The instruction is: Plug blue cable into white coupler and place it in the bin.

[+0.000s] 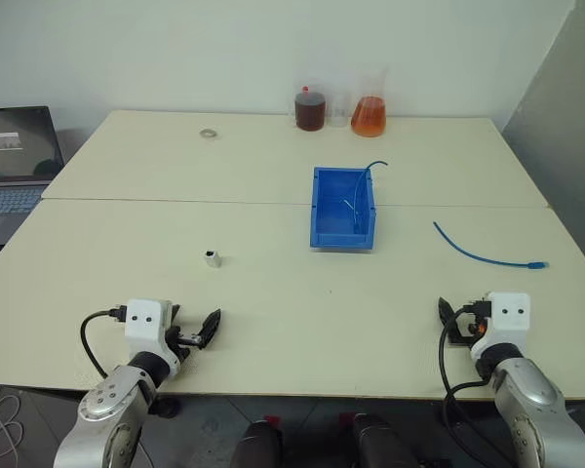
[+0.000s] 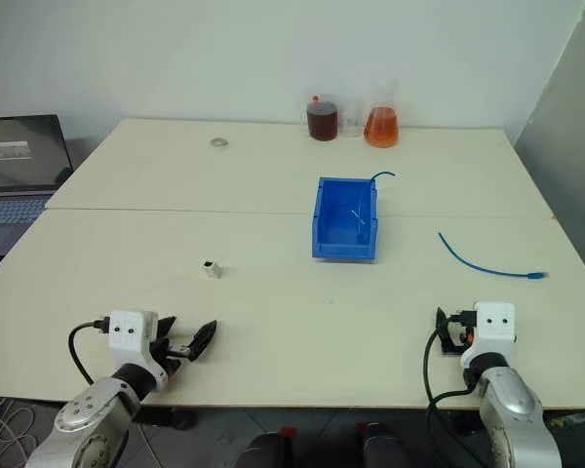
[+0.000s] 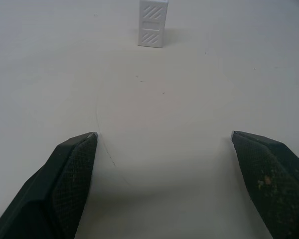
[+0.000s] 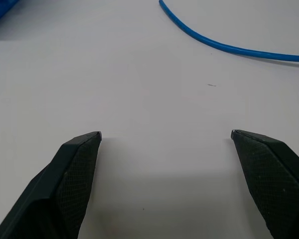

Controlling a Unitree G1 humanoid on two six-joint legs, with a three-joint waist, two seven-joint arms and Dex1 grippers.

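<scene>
Here, thin blue cable, tiny, seemingly white coupler, both hands open

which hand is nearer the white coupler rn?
Left. The left hand sits open at the table's near edge just short of the white coupler; the right hand is far across the table, nearer the blue cable.

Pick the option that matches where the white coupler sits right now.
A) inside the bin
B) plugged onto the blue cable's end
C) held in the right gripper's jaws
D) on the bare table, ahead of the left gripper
D: the white coupler stands alone on the table, ahead of the open left gripper, apart from the bin and the blue cable.
</scene>
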